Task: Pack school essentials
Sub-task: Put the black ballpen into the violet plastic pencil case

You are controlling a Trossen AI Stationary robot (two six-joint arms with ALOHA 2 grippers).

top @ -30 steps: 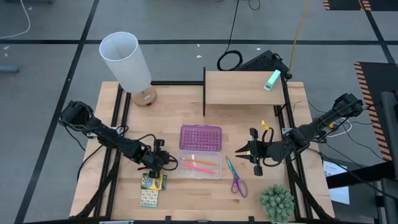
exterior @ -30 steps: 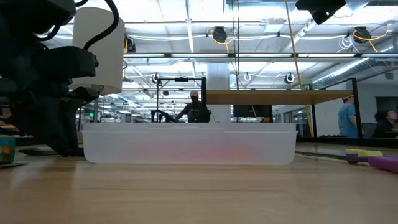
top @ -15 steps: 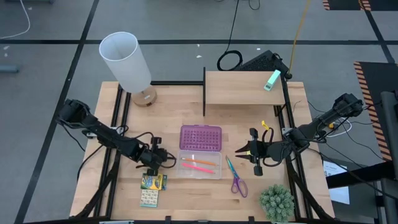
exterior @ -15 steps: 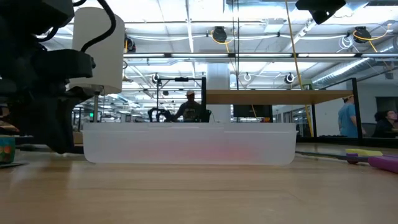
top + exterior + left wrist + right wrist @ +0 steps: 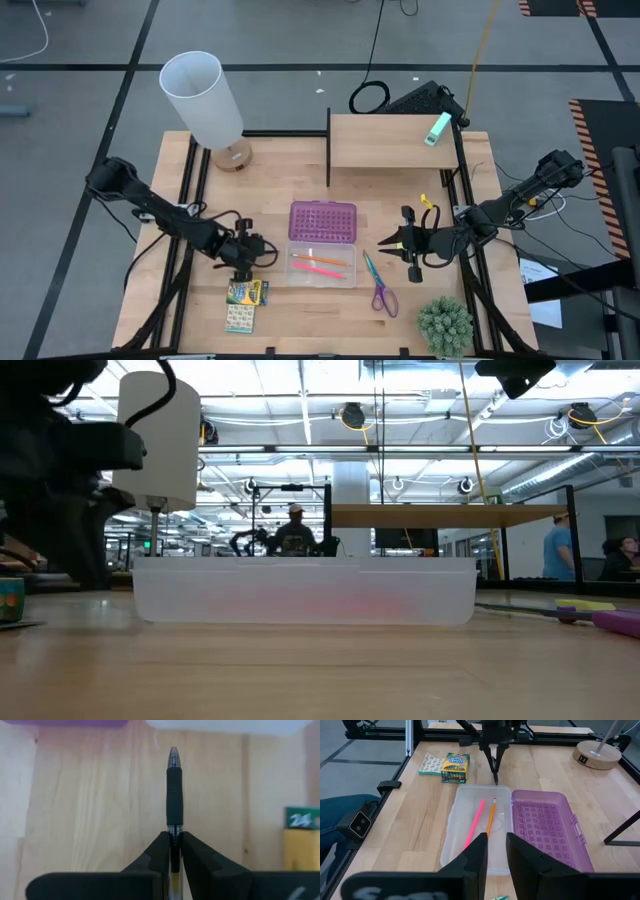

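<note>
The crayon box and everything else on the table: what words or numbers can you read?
"24": on the green top of the yellow-green crayon box, in the left wrist view.
Brand name on the crayon box: too blurred to read.
Pale patterned pack: print too small to read.
Pen held in the left gripper: no readable text.

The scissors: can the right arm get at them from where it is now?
Probably yes. The scissors lie uncovered on the table, just beside the right tool, with nothing between them, and it holds nothing.
</note>
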